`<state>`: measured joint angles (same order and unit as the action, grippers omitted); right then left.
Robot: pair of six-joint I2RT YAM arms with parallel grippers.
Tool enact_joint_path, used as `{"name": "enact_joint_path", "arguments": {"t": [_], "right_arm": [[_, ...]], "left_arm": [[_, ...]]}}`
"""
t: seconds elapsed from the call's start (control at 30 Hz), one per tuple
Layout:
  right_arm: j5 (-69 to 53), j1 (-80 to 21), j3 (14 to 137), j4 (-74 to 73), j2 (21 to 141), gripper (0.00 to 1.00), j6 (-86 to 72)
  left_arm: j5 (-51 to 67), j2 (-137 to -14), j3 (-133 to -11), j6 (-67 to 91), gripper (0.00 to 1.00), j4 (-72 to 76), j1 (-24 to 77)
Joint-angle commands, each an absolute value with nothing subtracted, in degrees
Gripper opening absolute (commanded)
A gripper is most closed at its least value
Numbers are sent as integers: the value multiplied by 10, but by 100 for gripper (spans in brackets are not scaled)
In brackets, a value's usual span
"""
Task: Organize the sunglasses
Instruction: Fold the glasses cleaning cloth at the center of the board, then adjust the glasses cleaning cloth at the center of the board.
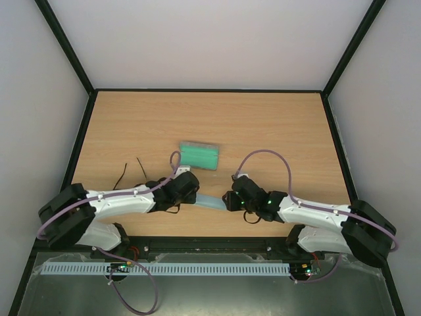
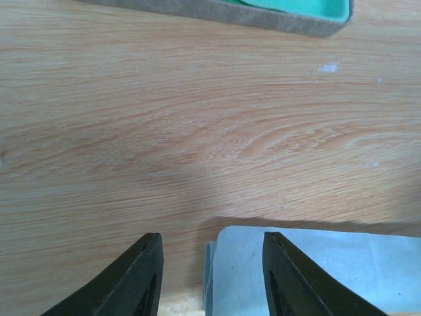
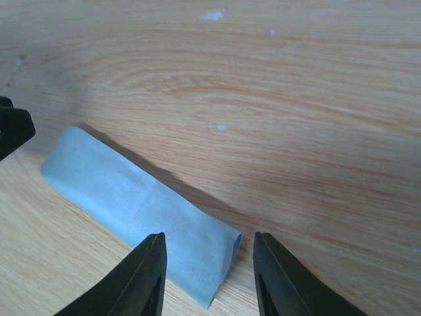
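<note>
cloth (image 3: 138, 204) between left hand (image 2: 212, 235) and right hand (image 3: 208, 235)

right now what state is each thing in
grey rectangular case with green lining: open
light blue-grey cloth: folded into a strip, lying flat
black sunglasses: outside the case, arms look unfolded, lenses hidden
left gripper: open over one cloth end
right gripper: open over the other end

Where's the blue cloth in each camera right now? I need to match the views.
Top external: cloth low centre, below the green-lined case.
Left wrist: cloth bottom right.
Right wrist: cloth lower left, lying diagonally.
Shared landmark: the case, also along the left wrist view's top edge; absent from right wrist.
</note>
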<state>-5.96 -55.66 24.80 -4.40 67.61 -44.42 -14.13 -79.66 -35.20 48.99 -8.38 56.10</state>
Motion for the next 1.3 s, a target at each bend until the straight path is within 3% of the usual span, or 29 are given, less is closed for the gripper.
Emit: {"name": "enact_joint_path", "arguments": {"t": [0.0,0.13,0.27,0.33,0.43,0.5,0.83,1.27], "right_arm": [[-31,-561,254,-91,629,42,-451],[-48,-561,265,-100,611,49,-455],[-91,-562,274,-80,611,52,-464],[-119,-561,276,-60,621,42,-471],[-151,-561,278,-26,639,11,-489],[-169,-561,279,-1,656,3,-500],[-218,-561,295,98,765,1,-529],[-222,-561,293,134,829,1,-526]], "left_arm": [[-159,-748,-370,491,46,-146,554],[-141,-720,-385,491,42,-175,552],[-127,-705,-392,490,29,-190,552],[-116,-699,-387,490,25,-185,552],[-95,-699,-377,487,12,-167,552],[-81,-706,-371,485,3,-150,552],[11,-746,-343,468,2,-45,545],[1,-801,-328,464,2,-20,546]]}}
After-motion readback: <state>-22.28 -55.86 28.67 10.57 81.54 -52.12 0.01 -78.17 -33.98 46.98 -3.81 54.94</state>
